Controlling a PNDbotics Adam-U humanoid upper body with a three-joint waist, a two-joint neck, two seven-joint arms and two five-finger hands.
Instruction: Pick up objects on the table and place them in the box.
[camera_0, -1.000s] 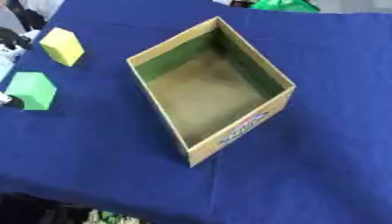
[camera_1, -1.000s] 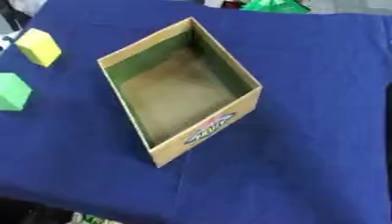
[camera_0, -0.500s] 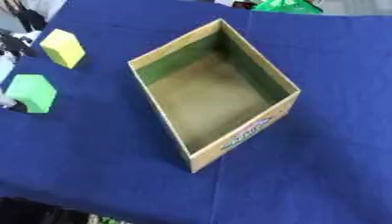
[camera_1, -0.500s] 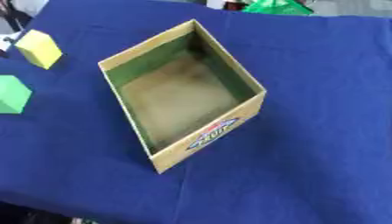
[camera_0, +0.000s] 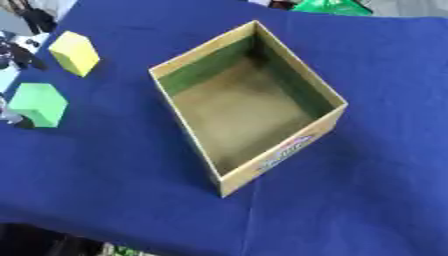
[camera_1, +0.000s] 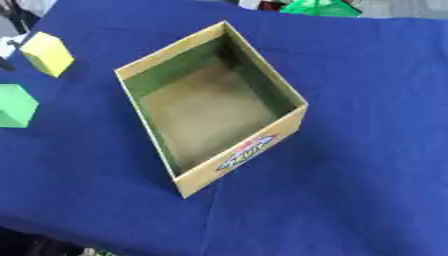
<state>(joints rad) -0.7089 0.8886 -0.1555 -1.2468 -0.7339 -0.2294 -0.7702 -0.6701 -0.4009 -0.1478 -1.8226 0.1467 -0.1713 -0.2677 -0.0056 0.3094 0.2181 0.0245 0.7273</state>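
At the left edge of the left eye view, dark parts of the left hand (camera_0: 16, 55) show, between the yellow block (camera_0: 74, 52) and the green block (camera_0: 37, 104). So little of it is in view that its fingers cannot be judged as spread or curled, nor whether it has hold of anything. A dark and silver piece also shows at the lower left corner of the green block, seemingly touching it. The right hand shows in neither view.

The yellow block lies just right of the hand, farther up the table; the green block lies nearer, just below it. Both rest on the blue tablecloth (camera_0: 367, 165). To their right, apart from them, stands the open cardboard box (camera_1: 210, 172), set askew, nothing inside, with bare cloth between. A green thing (camera_1: 319, 7) lies at the far edge.
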